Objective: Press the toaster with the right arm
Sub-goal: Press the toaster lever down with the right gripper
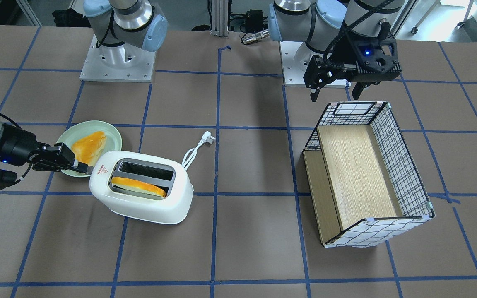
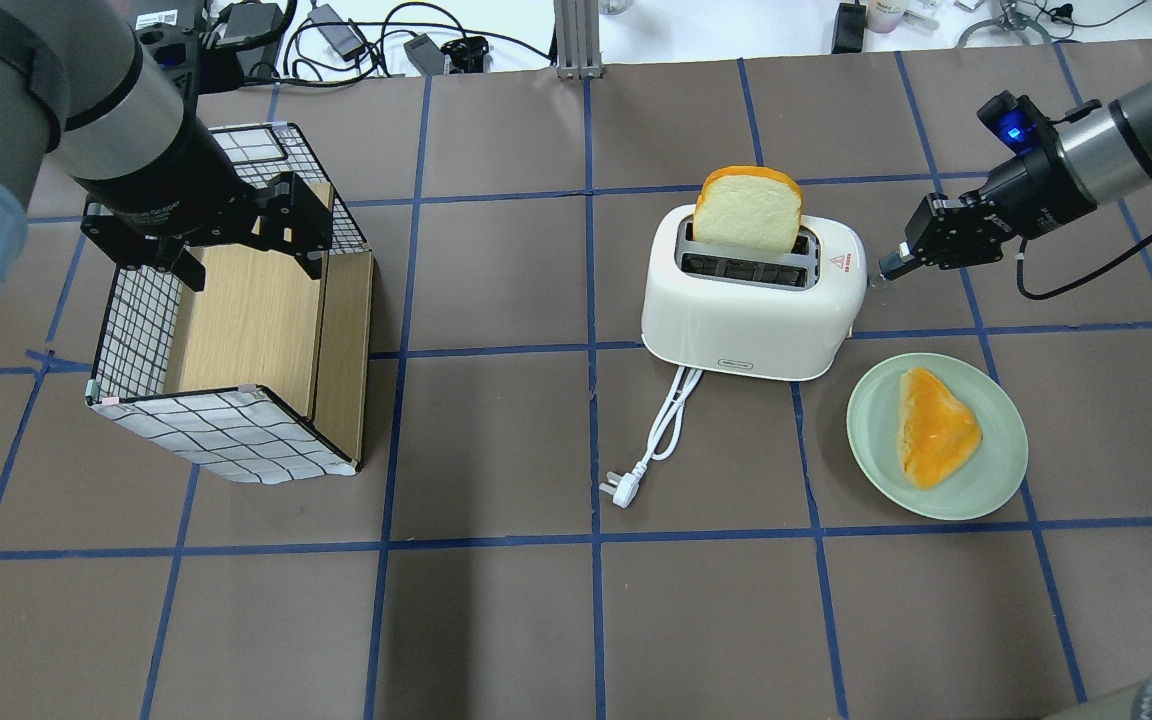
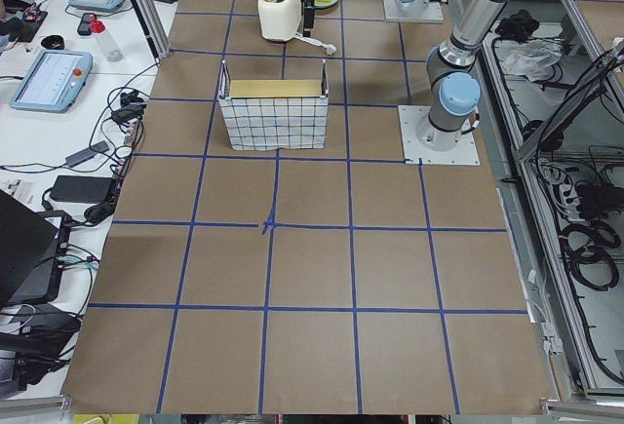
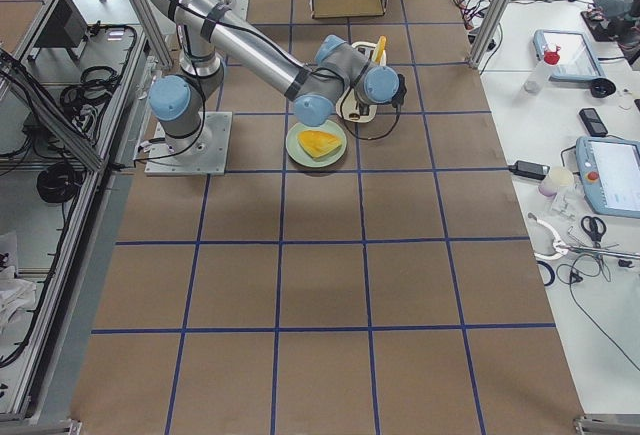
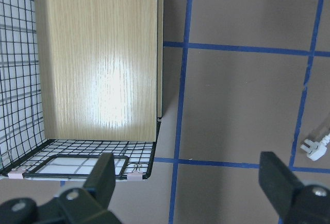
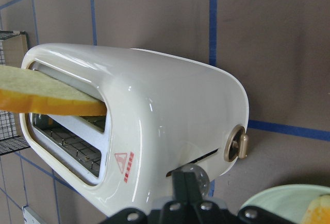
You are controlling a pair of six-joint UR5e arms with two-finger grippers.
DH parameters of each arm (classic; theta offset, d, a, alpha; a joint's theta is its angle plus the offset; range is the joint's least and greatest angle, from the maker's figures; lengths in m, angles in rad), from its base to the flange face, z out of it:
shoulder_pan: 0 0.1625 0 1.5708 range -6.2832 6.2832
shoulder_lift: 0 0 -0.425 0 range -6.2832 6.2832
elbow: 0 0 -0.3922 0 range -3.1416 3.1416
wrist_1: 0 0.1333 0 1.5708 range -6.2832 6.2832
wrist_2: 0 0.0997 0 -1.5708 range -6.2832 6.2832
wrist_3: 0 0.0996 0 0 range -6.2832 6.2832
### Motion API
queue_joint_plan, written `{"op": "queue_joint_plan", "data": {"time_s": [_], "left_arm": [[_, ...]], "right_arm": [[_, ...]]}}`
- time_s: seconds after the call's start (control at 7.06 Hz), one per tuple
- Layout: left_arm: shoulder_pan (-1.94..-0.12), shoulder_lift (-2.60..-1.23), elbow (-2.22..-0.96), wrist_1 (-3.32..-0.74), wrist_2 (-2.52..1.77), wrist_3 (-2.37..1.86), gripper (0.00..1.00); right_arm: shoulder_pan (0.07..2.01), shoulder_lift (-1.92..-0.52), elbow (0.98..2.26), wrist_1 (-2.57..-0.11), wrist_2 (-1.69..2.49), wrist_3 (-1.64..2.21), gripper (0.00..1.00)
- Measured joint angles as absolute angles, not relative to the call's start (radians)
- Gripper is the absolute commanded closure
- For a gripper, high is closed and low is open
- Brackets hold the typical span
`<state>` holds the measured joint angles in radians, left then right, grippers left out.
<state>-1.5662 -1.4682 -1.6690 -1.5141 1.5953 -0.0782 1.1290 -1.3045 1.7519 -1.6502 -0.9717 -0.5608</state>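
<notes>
Head-on, the toaster (image 1: 139, 194) sits at 8 o'clock on the taped table (image 1: 255, 248), a bread slice (image 1: 139, 186) standing in its near slot; the right gripper (image 1: 85, 167) comes in from 9 o'clock, fingers together, tip at the toaster's end beside the red triangle mark; a green plate (image 1: 114, 134) with a second slice (image 1: 89, 147) lies at the toaster's 11 o'clock; the white cord (image 1: 193, 155) trails off toward 1 o'clock; the left gripper (image 1: 336, 89), fingers apart, hangs over the far rim of a wire basket (image 1: 404, 165) at 3 o'clock.

Overhead, the toaster (image 2: 746, 320) is just past centre at 2 o'clock; the right gripper (image 2: 886, 270) meets its end from 3 o'clock, and the plate (image 2: 996, 480) lies at the toaster's 4 o'clock.

From the left end, toaster (image 3: 278, 15) and basket (image 3: 273, 117) line up toward 12 o'clock, both small.

From the right end, the right arm (image 4: 270, 60) covers most of the toaster (image 4: 352, 107).

Left wrist camera: the open fingers (image 5: 105, 177) frame the basket's corner at 9 o'clock and bare table.

Right wrist camera: the closed fingertips (image 6: 184, 183) touch the toaster's small end lever (image 6: 201, 178) at 6 o'clock; a round dial (image 6: 236, 145) sits at the lever's 2 o'clock.
</notes>
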Motion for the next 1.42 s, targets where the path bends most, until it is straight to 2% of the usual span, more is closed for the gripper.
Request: {"op": "queue_joint_plan", "data": {"time_s": [1.42], "left_arm": [[-1.566, -1.468, -1.669, -1.514, 1.595, -0.078, 0.0]], "right_arm": [[1.129, -1.226, 1.767, -1.675, -0.972, -0.574, 0.97]]}}
